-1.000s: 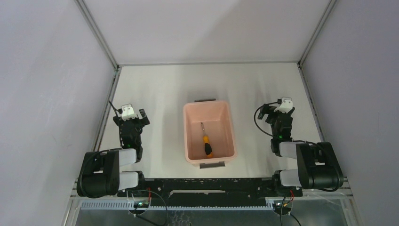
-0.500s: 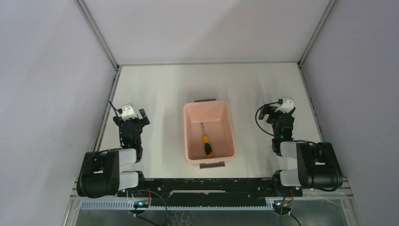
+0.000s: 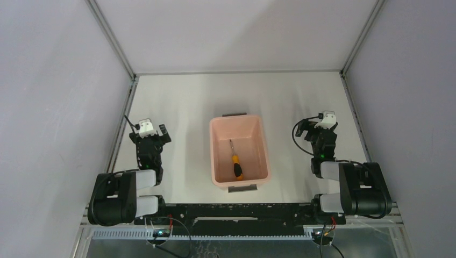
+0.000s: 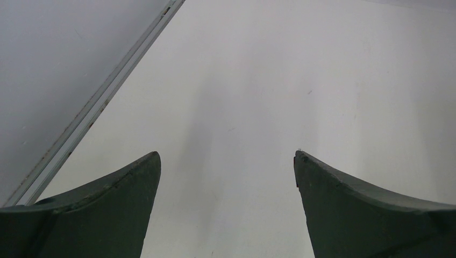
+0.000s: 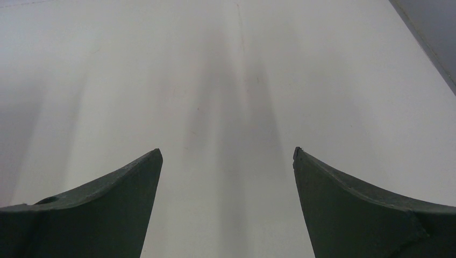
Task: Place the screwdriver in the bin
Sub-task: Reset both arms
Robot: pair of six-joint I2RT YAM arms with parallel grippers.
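The pale pink bin [image 3: 214,156] stands in the middle of the table, a dark grey handle at each short end. The screwdriver [image 3: 235,163] lies inside it on the floor, orange-yellow and black handle toward the near end, thin grey shaft pointing away. My left gripper [image 3: 152,131] is open and empty, well left of the bin; its wrist view [image 4: 227,156] shows only bare table between the jaws. My right gripper [image 3: 314,125] is open and empty, well right of the bin; its wrist view [image 5: 227,153] shows only bare table.
White table [image 3: 183,107] closed in by grey walls left, right and behind. A metal rail [image 4: 102,99] runs along the left edge. Both arm bases sit folded at the near edge.
The right gripper has drifted very slightly since one second ago. The left arm, bin and screwdriver have not moved.
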